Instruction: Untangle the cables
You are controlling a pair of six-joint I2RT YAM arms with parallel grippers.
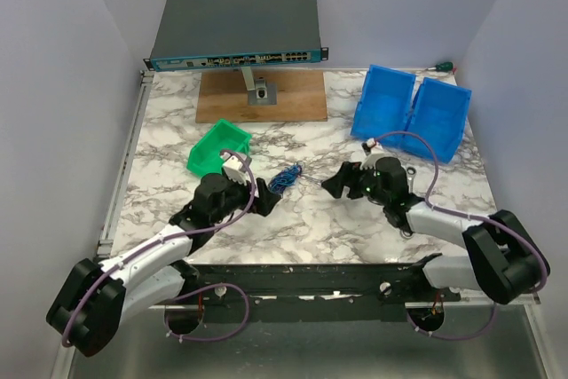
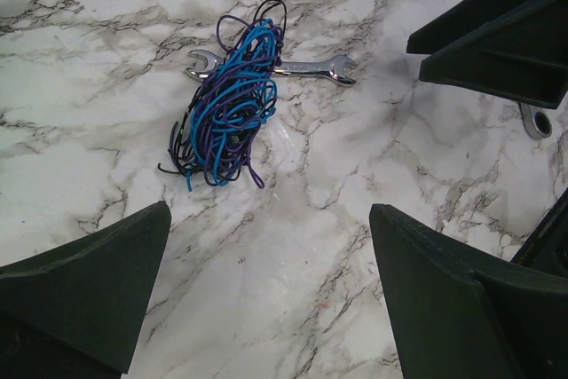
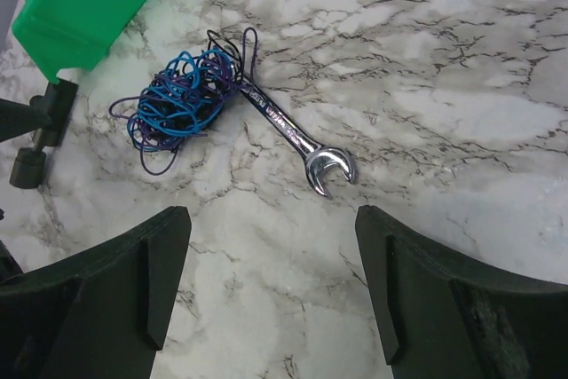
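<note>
The cables [image 1: 286,178] lie as one small tangled bundle of blue, purple and dark wires on the marble table, between the two arms. The bundle [image 2: 229,108] rests across a silver wrench [image 2: 306,67]. My left gripper [image 2: 269,219] is open just short of the bundle, over bare marble. In the right wrist view the cables [image 3: 177,99] sit up and to the left, touching the wrench [image 3: 297,135]. My right gripper [image 3: 271,219] is open on the opposite side with nothing between its fingers. From above, the left gripper [image 1: 264,201] and right gripper [image 1: 334,185] face each other across the bundle.
A green bin [image 1: 217,150] stands just behind the left gripper. Two blue bins [image 1: 413,113] sit at the back right. A network switch [image 1: 235,28] and a wooden board [image 1: 262,95] are at the back. Another silver tool [image 2: 537,122] shows partly behind the right gripper's fingers.
</note>
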